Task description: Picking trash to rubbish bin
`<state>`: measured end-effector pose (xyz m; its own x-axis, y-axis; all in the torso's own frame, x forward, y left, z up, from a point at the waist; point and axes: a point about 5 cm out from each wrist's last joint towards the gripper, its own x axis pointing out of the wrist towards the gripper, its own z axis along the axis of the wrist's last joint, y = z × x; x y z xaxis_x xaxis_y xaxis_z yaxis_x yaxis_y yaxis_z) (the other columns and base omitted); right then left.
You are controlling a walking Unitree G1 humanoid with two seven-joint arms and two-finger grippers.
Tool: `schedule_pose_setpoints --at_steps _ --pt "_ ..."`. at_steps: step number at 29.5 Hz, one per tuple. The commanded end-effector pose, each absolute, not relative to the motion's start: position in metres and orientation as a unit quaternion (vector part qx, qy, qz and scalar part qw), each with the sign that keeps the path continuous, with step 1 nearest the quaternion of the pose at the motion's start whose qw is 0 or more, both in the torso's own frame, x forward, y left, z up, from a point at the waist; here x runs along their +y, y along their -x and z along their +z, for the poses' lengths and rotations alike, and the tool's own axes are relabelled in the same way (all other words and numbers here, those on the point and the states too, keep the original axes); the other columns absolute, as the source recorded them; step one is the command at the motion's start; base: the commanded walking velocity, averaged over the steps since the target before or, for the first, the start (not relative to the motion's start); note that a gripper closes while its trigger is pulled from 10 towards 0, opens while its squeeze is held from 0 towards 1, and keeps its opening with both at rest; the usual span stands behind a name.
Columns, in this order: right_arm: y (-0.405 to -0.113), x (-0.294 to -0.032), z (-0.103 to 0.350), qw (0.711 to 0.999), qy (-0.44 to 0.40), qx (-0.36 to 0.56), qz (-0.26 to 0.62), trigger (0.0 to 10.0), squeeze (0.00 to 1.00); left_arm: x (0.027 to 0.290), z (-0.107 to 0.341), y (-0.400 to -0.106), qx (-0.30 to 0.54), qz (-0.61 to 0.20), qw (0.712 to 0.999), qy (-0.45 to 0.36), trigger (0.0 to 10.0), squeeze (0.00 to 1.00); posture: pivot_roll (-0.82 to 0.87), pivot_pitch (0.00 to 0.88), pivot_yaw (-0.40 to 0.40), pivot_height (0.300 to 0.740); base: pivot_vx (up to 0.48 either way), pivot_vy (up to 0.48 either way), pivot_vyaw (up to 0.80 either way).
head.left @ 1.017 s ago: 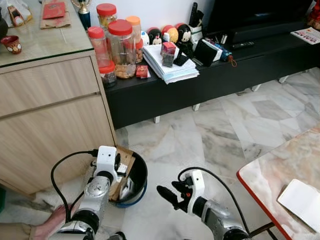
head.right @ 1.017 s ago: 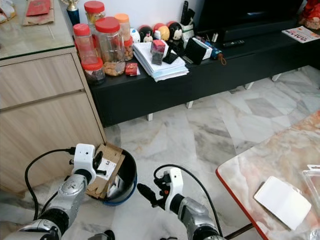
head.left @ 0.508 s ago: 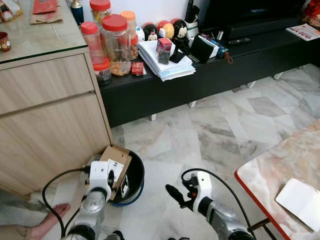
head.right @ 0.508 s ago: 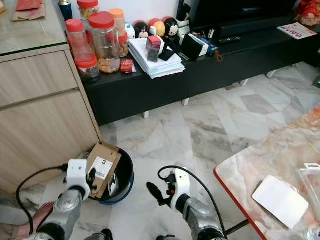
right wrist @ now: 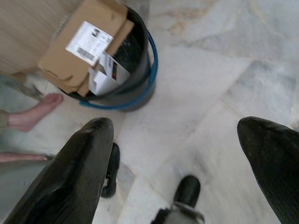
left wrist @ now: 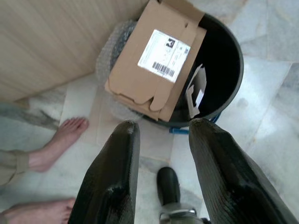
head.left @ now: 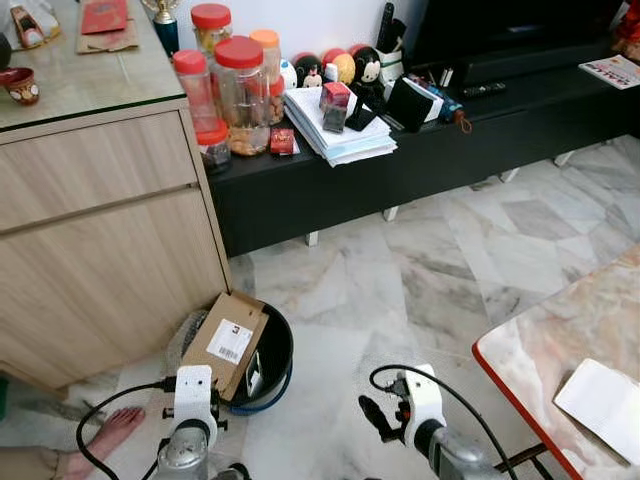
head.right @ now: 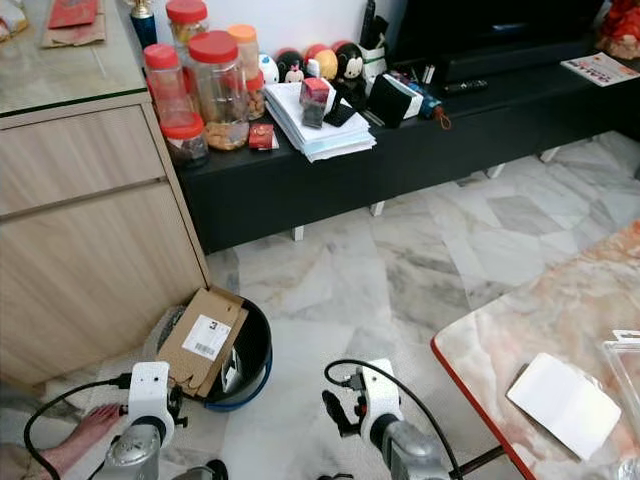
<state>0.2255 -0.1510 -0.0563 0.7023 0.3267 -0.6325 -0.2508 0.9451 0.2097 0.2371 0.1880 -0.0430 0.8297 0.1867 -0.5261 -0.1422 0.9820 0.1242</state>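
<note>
Left wrist view showed the flattened cardboard box (left wrist: 156,63), seemingly light and stiff, grippable at its projecting edge, leaning in the rubbish bin (left wrist: 223,70); left gripper (left wrist: 161,135) and right gripper (right wrist: 182,135) both spread, empty.

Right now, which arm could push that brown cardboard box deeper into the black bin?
Probably the left. The left gripper sits open just short of the flattened brown cardboard box leaning on the round black bin; the right gripper hangs farther away.

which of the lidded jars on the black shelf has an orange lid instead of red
The jar at the back, behind the big red-lidded jar; its lid is orange, while the others' are red.
</note>
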Motion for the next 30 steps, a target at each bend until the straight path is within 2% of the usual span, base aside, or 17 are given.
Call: schedule_pose_setpoints --at_steps 1,5,11,19,30 --pt "-0.215 -0.161 -0.064 0.916 -0.04 0.375 0.134 10.0 0.0 0.185 -0.053 -0.225 0.31 0.082 0.946 -0.049 10.0 0.0 0.0 0.092 -0.068 0.74 0.0 0.0 0.0" --pt "-0.199 -0.174 -0.072 0.91 -0.028 0.402 0.104 10.0 0.0 0.184 -0.06 -0.216 0.33 0.084 0.938 -0.055 10.0 0.0 0.01 0.084 -0.071 0.74 0.0 0.0 0.0" --pt "-0.188 -0.18 -0.078 0.904 -0.025 0.416 0.094 10.0 0.0 0.183 -0.064 -0.21 0.34 0.077 0.934 -0.076 10.0 0.0 0.01 0.08 -0.071 0.74 0.0 0.0 0.0" --pt "-0.195 -0.174 -0.075 0.907 -0.033 0.409 0.097 10.0 0.0 0.189 -0.069 -0.199 0.354 0.084 0.928 -0.079 10.0 0.0 0.0 0.09 -0.075 0.74 0.0 0.0 0.0" --pt "-0.195 -0.172 -0.075 0.907 -0.037 0.408 0.097 10.0 0.0 0.189 -0.069 -0.198 0.353 0.088 0.929 -0.075 10.0 0.0 0.01 0.109 -0.075 0.74 0.0 0.0 0.0"
